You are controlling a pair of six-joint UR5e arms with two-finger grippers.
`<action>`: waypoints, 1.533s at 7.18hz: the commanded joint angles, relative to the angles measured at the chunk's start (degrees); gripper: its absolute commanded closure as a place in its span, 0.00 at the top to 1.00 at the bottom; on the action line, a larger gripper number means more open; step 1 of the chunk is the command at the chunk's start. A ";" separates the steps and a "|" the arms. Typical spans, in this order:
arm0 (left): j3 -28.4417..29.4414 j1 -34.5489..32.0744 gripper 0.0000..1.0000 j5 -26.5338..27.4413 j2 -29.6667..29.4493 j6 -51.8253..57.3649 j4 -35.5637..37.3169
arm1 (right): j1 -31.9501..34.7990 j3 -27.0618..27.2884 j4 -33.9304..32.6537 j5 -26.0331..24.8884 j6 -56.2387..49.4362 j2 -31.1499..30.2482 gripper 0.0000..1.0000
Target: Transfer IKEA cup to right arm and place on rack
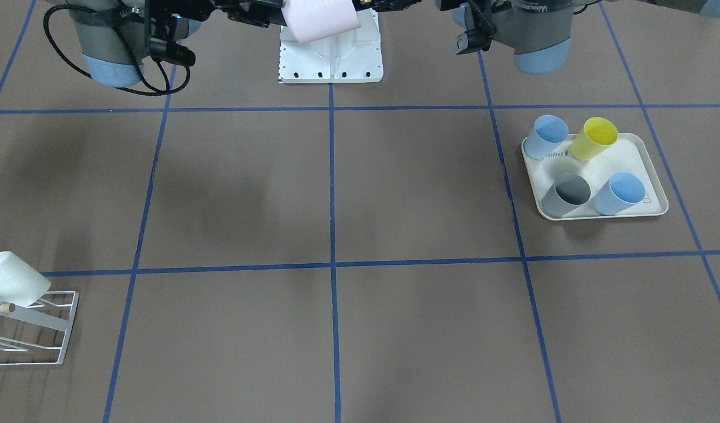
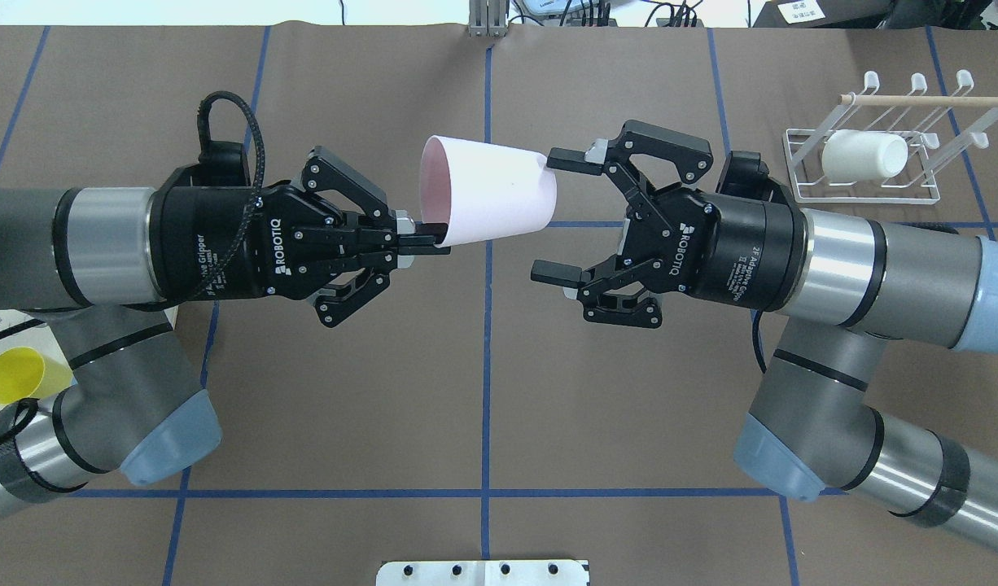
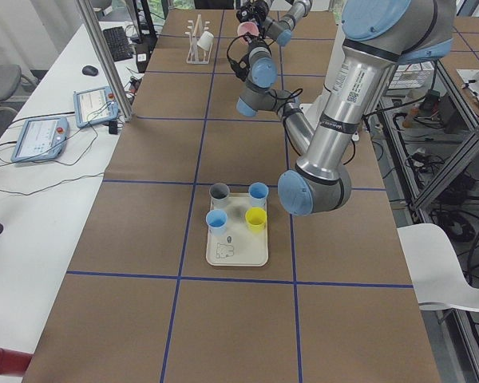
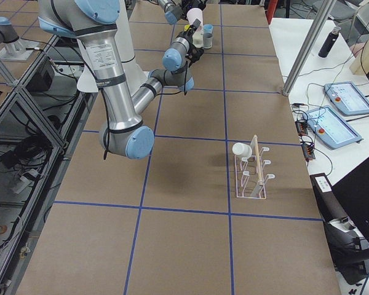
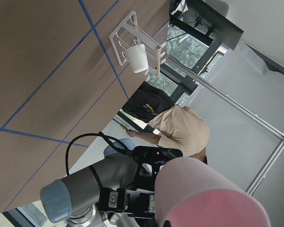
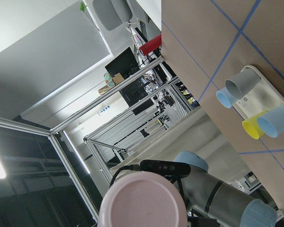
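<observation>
A pale pink IKEA cup hangs on its side above the table's middle, with its mouth toward my left arm. My left gripper is shut on the cup's rim, one finger inside the mouth. My right gripper is open and faces the cup's base. Its upper fingertip sits right by the base's edge, and the lower one stands well clear. The cup fills the bottom of the left wrist view and the right wrist view. The white wire rack stands at the far right and holds a white cup.
A cream tray on my left side holds two light-blue cups, a grey cup and a yellow cup. The white robot base plate sits between the arms. A person stands beyond the table's end near the rack.
</observation>
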 commanded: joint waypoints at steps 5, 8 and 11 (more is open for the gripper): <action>0.18 1.31 0.00 0.05 -1.47 0.09 0.45 | 0.02 -0.18 0.17 -0.09 0.07 0.07 0.64; 0.09 1.31 0.64 0.05 -1.47 0.35 0.71 | 0.02 -0.18 0.35 -0.79 0.15 -0.02 0.04; -0.34 0.96 1.00 -0.04 -1.21 0.70 0.72 | 0.10 -0.09 0.44 -1.40 0.07 -0.02 0.04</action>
